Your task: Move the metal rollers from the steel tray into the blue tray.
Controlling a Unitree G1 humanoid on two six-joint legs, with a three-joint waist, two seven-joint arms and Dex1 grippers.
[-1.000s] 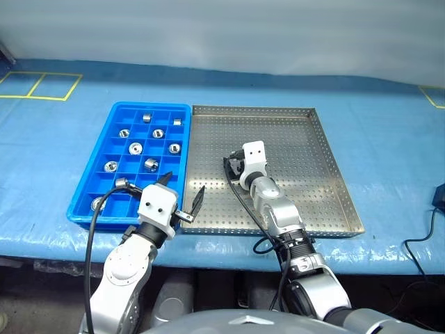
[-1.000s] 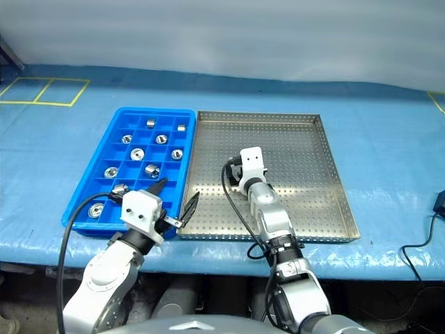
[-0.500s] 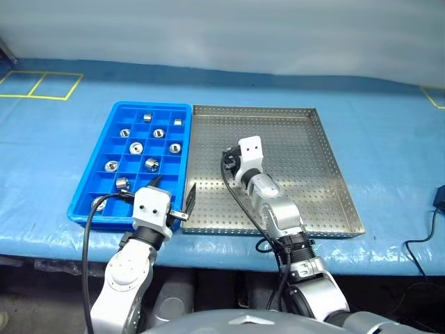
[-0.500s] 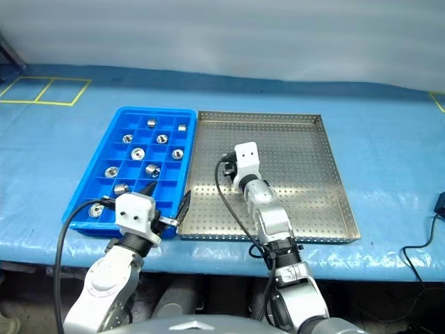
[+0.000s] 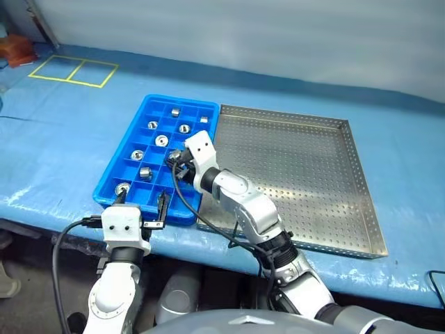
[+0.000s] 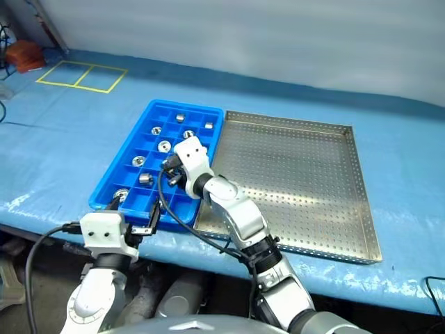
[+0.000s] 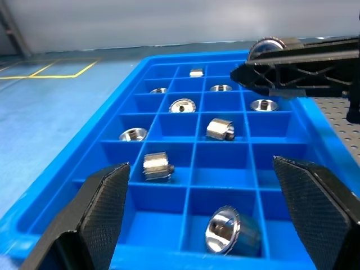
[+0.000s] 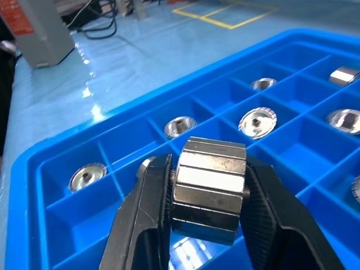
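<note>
The blue tray [image 5: 154, 115] lies on the table to the left of the steel tray [image 5: 306, 167], their long sides touching. Several metal rollers [image 5: 161, 140] sit singly in the blue tray's compartments. My right gripper [image 5: 176, 161] hovers over the middle of the blue tray, shut on one metal roller [image 8: 209, 191], which it holds above the compartments. That held roller [image 7: 269, 48] also appears in the left wrist view. My left gripper [image 7: 199, 166] stands open at the blue tray's near edge, its fingers [image 7: 101, 214] spread with nothing between them.
A blue cover spreads over the table. Yellow tape squares [image 5: 73, 69] mark its far left corner, and a reddish object [image 5: 14, 49] sits beyond them. Black cables [image 5: 208, 223] trail from both wrists, the right one's across the trays' near edges. A grey wall stands behind the table.
The camera has swung left. My right gripper shut on a roller in the steel tray, lifted it and carried it left over the blue tray. My left gripper drew back, still open.
</note>
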